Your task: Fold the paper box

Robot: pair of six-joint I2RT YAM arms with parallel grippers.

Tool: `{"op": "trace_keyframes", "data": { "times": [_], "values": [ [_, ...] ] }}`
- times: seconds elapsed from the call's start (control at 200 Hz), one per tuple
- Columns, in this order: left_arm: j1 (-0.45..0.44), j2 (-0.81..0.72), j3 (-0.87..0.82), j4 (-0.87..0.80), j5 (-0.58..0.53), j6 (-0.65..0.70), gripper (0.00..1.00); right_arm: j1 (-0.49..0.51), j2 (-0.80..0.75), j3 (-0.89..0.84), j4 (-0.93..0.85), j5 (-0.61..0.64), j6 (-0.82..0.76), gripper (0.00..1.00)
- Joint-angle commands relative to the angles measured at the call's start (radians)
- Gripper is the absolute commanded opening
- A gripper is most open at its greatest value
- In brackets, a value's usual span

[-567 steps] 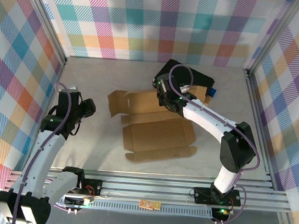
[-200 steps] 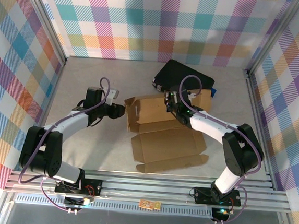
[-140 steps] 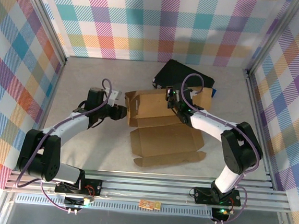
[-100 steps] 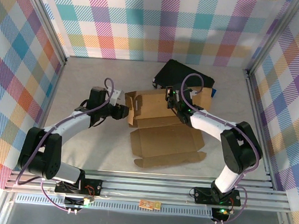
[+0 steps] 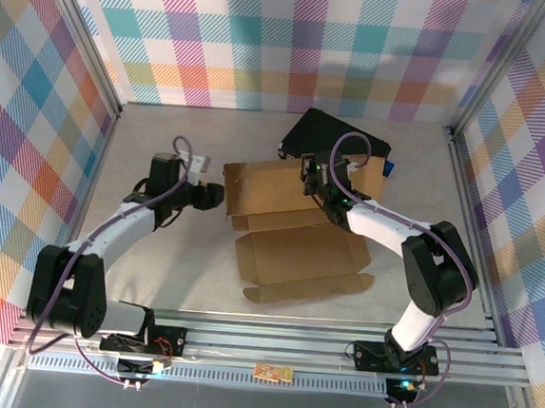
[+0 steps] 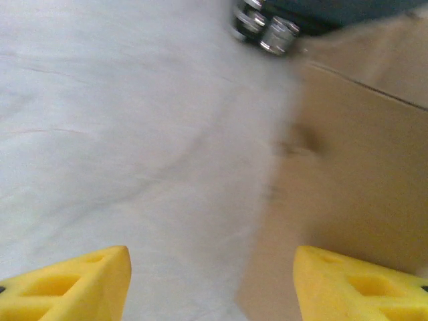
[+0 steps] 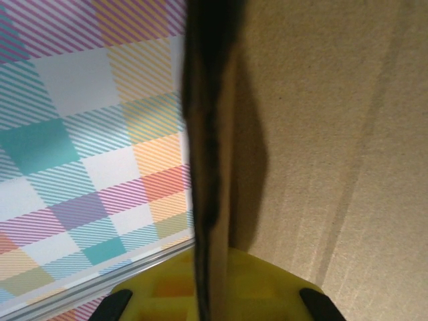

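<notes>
1. Mid-table, the paper box [image 5: 297,249] lies open, long axis left-right, far panel tilted up.
2. Left gripper [image 5: 218,195], fingers apart, reaches low beside its left edge.
3. Right gripper [image 5: 311,181] pinches the tilted panel's edge.

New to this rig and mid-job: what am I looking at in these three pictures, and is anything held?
Two white robot arms stand at the table's near edge, each ending in a two-finger pincer. The overhead picture looks down from behind them. On the table lie the paper box, a part-folded brown cardboard sheet, and behind it a black case. The other two pictures come from cameras on the wrists; the yellow shapes are the pincers' own fingers. The right pincer grips the box's rear panel, whose edge runs between its fingers. The left pincer is open, holding nothing, beside the box's left edge.
</notes>
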Motion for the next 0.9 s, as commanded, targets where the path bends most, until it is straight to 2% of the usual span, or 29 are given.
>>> {"op": "trace_keyframes", "data": {
  "times": [0.0,0.16,0.285,0.51,0.705,0.79,0.895],
  "values": [
    [0.078,-0.063,-0.038,-0.002,-0.039,-0.099,0.65,0.044,0.077,0.098,0.119,-0.009,-0.002,0.0],
    [0.148,-0.117,-0.043,-0.07,-0.169,-0.155,0.65,0.1,0.249,0.338,0.1,-0.041,-0.011,0.0],
    [0.227,-0.14,-0.039,-0.107,-0.268,-0.183,0.65,0.116,0.403,0.546,0.054,-0.131,-0.055,0.0],
    [0.333,-0.174,-0.021,-0.244,-0.525,-0.248,0.65,0.124,0.641,0.878,-0.047,-0.349,-0.19,0.0],
    [0.38,-0.228,-0.08,-0.27,-0.506,-0.252,0.66,0.117,0.83,1.144,-0.091,-0.504,-0.227,0.0],
    [0.402,-0.234,-0.084,-0.305,-0.509,-0.267,0.66,0.117,0.9,1.259,-0.126,-0.539,-0.222,0.0],
    [0.457,-0.226,-0.077,-0.328,-0.45,-0.308,0.66,0.113,0.955,1.353,-0.166,-0.558,-0.225,0.0]
  ]
}}
